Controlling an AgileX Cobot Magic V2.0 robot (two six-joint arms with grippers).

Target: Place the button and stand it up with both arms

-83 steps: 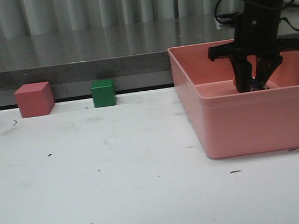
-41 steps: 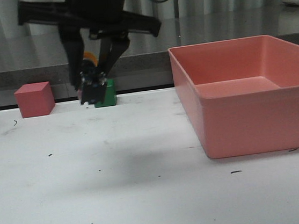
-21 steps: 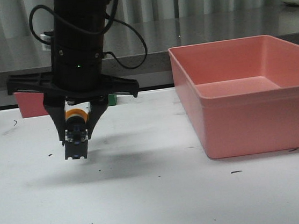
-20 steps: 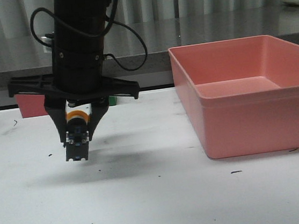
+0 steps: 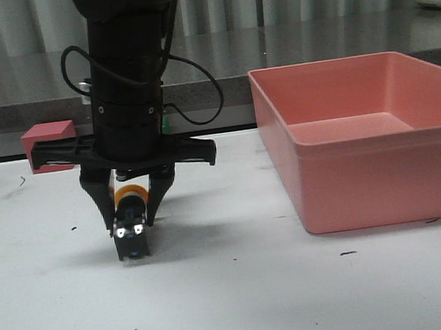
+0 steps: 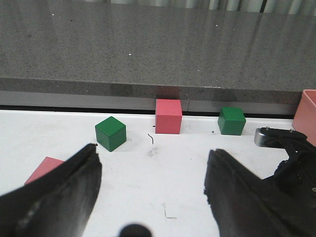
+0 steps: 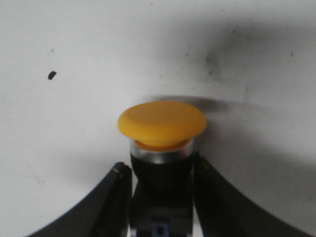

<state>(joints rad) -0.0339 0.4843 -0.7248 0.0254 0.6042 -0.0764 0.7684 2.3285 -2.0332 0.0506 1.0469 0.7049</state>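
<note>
The button (image 5: 131, 196) has a yellow cap, a black body and a clear ring under the cap, and is held between the fingers of my right gripper (image 5: 131, 223). It hangs on its side over the white table (image 5: 235, 291), left of centre. It is at or just above the surface; I cannot tell if it touches. In the right wrist view the yellow cap (image 7: 162, 123) sticks out beyond the right gripper (image 7: 160, 170), whose fingers clamp the black body. My left gripper (image 6: 153, 155) is open and empty above the table, and is out of the front view.
A large pink bin (image 5: 363, 157) stands at the right. A red cube (image 5: 48, 137) and a green cube (image 5: 166, 123), partly hidden by the arm, sit at the table's back edge. The left wrist view shows two green cubes (image 6: 110, 133) (image 6: 231, 121), a red cube (image 6: 168, 116) and a flat red piece (image 6: 44, 168).
The right arm carried the button out of the pink bin and across to the left side. In the last half second it lowered the button toward the table and shifted slightly right.
</note>
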